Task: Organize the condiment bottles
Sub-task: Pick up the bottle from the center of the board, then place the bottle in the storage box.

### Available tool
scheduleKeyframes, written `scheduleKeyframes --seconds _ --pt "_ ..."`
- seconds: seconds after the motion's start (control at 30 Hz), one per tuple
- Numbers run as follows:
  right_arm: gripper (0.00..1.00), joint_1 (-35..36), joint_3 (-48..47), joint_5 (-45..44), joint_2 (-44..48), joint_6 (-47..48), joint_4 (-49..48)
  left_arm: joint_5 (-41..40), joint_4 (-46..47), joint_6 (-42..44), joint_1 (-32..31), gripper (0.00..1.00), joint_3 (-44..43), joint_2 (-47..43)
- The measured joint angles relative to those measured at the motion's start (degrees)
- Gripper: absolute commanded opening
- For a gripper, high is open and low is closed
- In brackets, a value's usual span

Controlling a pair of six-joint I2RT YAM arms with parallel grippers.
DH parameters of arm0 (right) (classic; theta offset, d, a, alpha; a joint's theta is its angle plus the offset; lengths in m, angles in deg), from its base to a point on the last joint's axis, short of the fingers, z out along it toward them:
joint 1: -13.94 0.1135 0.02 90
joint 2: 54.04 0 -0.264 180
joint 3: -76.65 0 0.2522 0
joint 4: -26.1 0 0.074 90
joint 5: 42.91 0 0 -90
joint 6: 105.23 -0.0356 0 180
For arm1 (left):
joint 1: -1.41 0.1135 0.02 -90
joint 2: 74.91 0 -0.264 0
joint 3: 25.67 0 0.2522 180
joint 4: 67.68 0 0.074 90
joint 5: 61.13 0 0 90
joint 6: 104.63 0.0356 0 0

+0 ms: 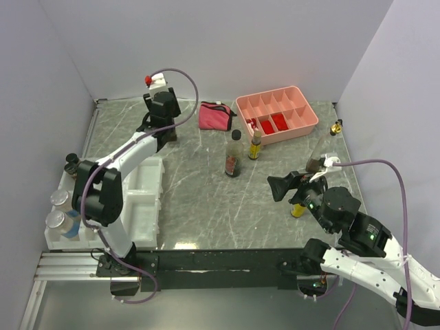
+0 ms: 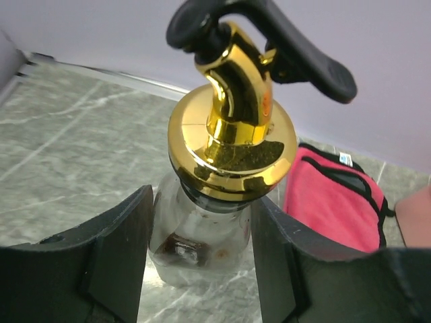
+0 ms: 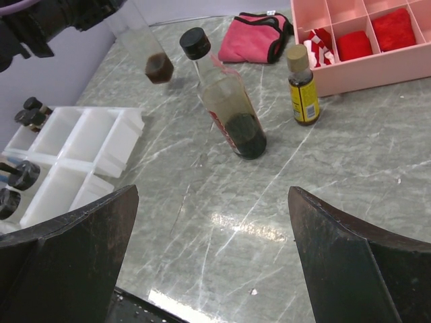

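My left gripper is shut on a clear glass bottle with a gold pump top, one finger pressed to each side of the glass. In the right wrist view this bottle hangs tilted at the back left, a little dark liquid in its base. In the top view the left gripper is at the back left of the table. A tall black-capped bottle and a small yellow bottle stand mid-table. My right gripper is open over bare table, well short of them.
A white compartment tray at the left holds lidded jars. A pink tray and a pink pouch lie at the back. More bottles stand by the right arm, one tall one at the far right edge.
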Motion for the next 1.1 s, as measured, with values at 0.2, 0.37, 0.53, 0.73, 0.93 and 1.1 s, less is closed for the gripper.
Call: scheduleKeyframes --seconds 0.2,0.37,0.53,0.73,0.93,1.1 --pt "1.0 0.0 0.0 0.44 0.72 -0.28 0.0 -4.39 -1.97 0.37 0.22 0.01 3.45 -8.15" --pt "1.0 0.0 0.0 1.14 1.11 -0.31 0.0 -9.29 -4.52 0.39 0.96 0.01 4.98 -15.89" --pt "1.0 0.0 0.04 1.92 1.92 -0.46 -0.02 -11.41 -5.86 0.24 4.31 0.01 9.33 -24.63" --pt "1.0 0.0 0.07 2.47 3.45 -0.5 0.0 -14.53 -9.66 -0.28 11.37 0.01 12.28 -30.25" --pt "1.0 0.0 0.15 3.06 5.33 -0.74 0.17 -16.57 -12.33 -1.4 15.1 0.01 16.26 -32.04" --pt "1.0 0.0 0.15 3.54 6.21 -1.16 0.72 -17.27 -14.16 -2.86 15.82 0.01 18.25 -32.26"
